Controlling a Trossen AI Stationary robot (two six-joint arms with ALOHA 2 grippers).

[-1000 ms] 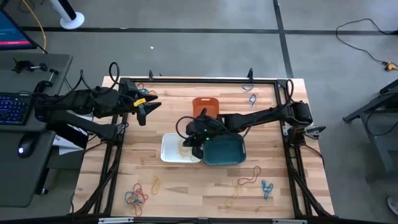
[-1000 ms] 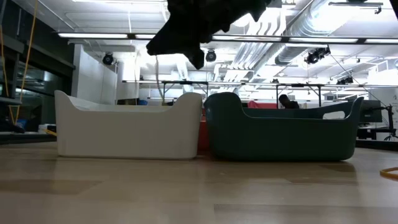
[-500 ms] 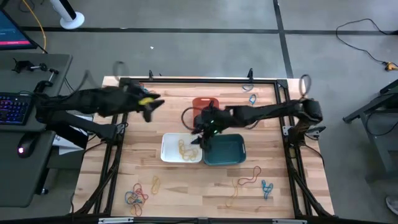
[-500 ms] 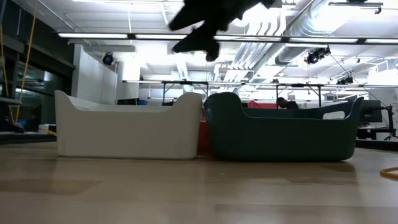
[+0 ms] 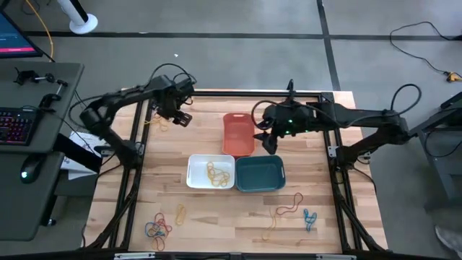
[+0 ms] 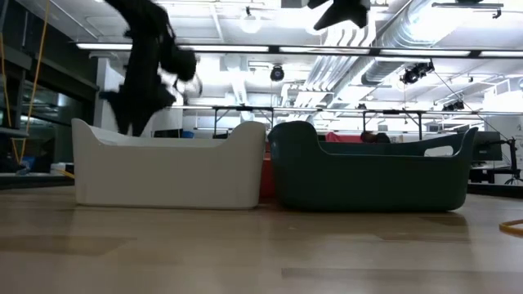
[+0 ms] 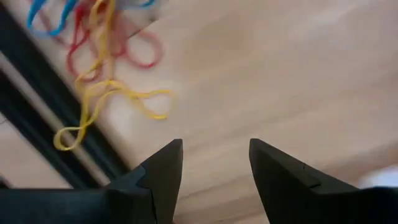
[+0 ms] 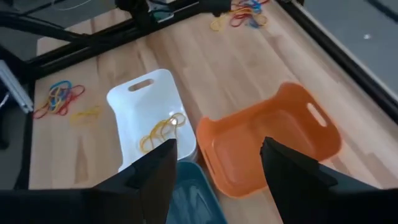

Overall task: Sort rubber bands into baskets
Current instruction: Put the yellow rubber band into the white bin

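Yellow rubber bands (image 5: 211,172) already lying in the white basket (image 5: 195,178); nothing visible in the orange-red basket (image 5: 237,134) or the teal-blue basket (image 5: 259,174), so barely begun by the look of it. Still loose on the worktop (image 5: 203,127): a mixed clump at the far left (image 5: 160,120), a red, yellow and blue heap at the near left (image 5: 158,227), blue and orange loops at the near right (image 5: 298,210), a blue one at the far right (image 5: 292,114). Left gripper (image 7: 211,163) poised beside the far-left clump, fingers spread, empty. Right gripper (image 8: 217,162) raised just right of the orange-red basket, fingers parted, carrying nothing.
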